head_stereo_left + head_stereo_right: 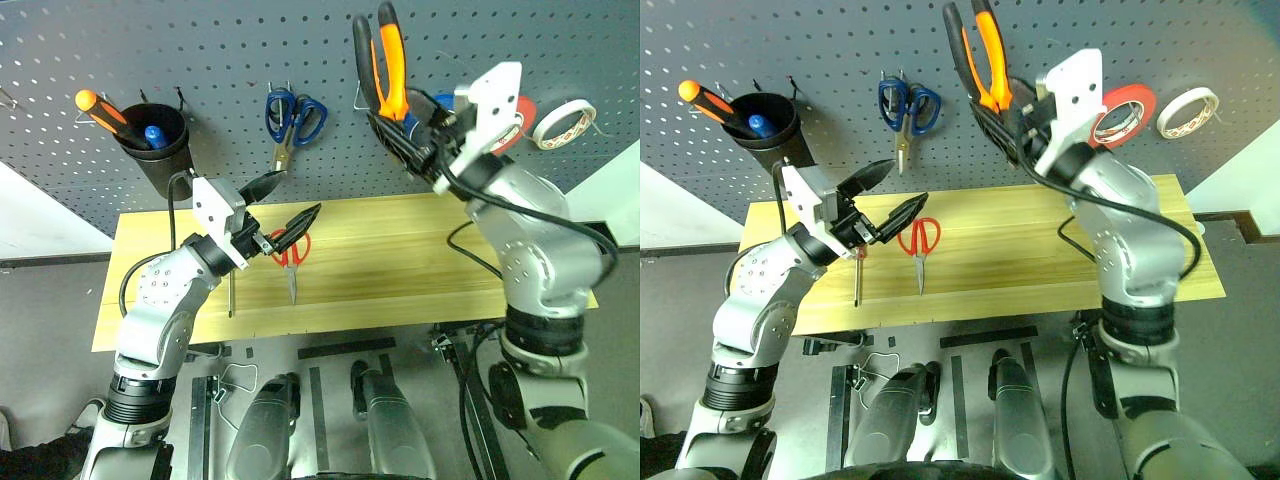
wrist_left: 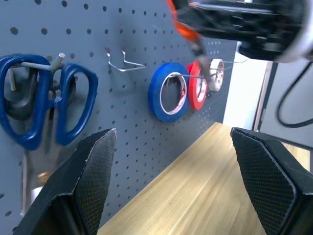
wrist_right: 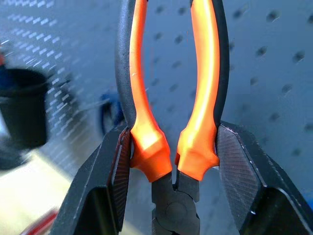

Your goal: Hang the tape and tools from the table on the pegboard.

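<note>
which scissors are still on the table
The red-handled scissors lie on the table, blades toward the robot; the blue-handled scissors hang on the pegboard.

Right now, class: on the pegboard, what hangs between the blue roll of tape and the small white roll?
The bright red ring-shaped roll of tape, seen in the left wrist view.

The pegboard (image 1: 200,60) stands behind the table's (image 1: 400,270) back edge. On it, left to right, hang a cup (image 1: 158,145) holding a screwdriver (image 1: 105,113), scissors (image 1: 293,120), then three tape rolls (image 2: 168,91) near the right end. On the table, left of centre, lie a second pair of scissors (image 1: 920,245) and, to their left, a slim screwdriver (image 1: 857,280), both pointing toward the front edge.
</note>
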`<state>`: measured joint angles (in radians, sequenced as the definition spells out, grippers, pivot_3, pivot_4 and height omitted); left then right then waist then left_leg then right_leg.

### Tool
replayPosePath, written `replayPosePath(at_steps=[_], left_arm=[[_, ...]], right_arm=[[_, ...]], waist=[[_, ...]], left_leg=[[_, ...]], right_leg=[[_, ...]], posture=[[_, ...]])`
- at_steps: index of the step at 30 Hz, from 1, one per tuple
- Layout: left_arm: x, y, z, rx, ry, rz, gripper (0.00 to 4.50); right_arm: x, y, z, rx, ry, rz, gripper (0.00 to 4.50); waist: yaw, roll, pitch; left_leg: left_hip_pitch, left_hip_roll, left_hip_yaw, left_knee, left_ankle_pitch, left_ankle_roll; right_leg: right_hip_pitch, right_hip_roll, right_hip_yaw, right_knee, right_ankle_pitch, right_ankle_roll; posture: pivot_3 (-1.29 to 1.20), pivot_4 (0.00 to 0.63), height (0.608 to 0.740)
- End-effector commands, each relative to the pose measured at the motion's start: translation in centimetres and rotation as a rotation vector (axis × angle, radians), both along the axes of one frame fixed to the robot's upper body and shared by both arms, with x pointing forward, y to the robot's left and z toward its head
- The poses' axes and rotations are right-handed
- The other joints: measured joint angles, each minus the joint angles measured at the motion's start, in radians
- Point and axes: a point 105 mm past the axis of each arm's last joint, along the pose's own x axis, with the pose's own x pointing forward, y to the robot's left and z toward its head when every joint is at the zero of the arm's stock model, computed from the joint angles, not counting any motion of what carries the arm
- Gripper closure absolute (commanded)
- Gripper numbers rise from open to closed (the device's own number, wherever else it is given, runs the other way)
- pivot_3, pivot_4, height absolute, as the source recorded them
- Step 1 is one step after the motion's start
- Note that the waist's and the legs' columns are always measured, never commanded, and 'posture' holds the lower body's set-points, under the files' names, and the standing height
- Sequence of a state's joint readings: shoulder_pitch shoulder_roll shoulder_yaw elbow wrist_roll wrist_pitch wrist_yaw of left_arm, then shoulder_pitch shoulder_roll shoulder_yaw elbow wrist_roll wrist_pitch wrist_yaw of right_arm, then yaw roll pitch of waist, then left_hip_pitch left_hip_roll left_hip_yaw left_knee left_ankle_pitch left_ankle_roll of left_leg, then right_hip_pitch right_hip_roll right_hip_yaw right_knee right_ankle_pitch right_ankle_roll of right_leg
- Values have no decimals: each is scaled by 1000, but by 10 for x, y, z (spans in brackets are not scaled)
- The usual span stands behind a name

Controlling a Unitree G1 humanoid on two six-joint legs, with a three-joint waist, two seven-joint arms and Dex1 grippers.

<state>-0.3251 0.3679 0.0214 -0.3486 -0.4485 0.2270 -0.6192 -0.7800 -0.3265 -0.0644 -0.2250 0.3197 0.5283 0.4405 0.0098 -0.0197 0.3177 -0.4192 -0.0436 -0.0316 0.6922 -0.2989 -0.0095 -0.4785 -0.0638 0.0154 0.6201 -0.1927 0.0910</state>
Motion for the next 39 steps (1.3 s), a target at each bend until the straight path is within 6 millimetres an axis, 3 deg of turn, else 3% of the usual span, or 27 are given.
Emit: replayPosePath(at_steps=[1,19,28,39], left_arm=[[-4,-2,5,-22,-32,-10,551],[-5,-3,5,-38,-37,-13,551],[-7,-6,13,-76,-71,-2,551],[-4,0,23,-100,-187,122,551]], right_arm=[[10,9,23,15,-131,-32,2299],[35,-4,56,154,-210,-166,2299],[47,16,49,166,-200,-143,2299],[55,24,49,158,-191,-120,2299]], waist=[[0,0,-1],[1,0,-10],[-3,0,-11],[-3,0,-11]], left_leg=[[0,0,0,1,0,0],[1,0,1,7,0,-1],[2,0,2,7,1,0],[2,0,2,7,1,0]], right_leg=[[0,0,0,1,0,0],[0,0,1,11,0,-1],[0,1,1,12,1,-1],[0,1,1,12,1,-1]], posture=[[92,223,740],[101,217,740],[112,236,740],[123,245,740]])
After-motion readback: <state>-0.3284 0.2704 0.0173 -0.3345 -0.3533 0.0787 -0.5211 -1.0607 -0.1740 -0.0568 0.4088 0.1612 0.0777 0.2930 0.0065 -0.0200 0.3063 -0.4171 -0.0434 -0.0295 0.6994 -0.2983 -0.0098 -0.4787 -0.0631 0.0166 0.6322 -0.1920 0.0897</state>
